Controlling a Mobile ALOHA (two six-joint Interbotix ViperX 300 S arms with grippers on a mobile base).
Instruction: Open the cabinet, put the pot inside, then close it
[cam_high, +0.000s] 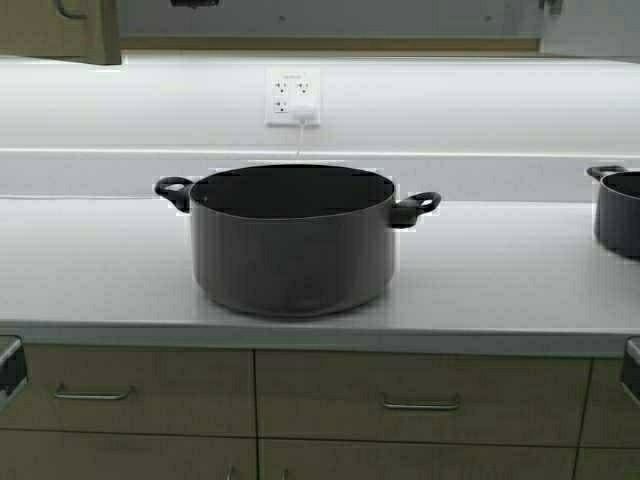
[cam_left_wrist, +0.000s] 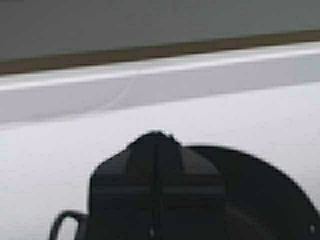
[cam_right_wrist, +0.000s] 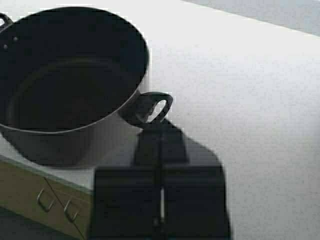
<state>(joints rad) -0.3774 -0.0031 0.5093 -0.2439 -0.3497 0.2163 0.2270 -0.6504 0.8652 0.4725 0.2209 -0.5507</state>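
The pot (cam_high: 292, 245) stands upright on the pale countertop (cam_high: 100, 270), near its front edge, and I see nothing inside it. One black loop handle (cam_high: 172, 190) sticks out on its left side and the other loop handle (cam_high: 416, 207) on its right side. My right gripper (cam_right_wrist: 161, 137) hangs well away from the right handle, with its two fingers pressed together and nothing between them. My left gripper (cam_left_wrist: 156, 165) is away from the pot on the left side; its fingers also look pressed together with only a thin seam between. Behind the pot, on the white wall, there is an outlet (cam_high: 292, 96) with a white plug in it. To the right of the pot, well apart, a smaller dark pot (cam_high: 618, 208) stands on the same countertop. Below the pot are tan drawers (cam_high: 420, 383) with metal handles. Above the pot on the left, a corner of the cabinet (cam_high: 60, 30) shows.
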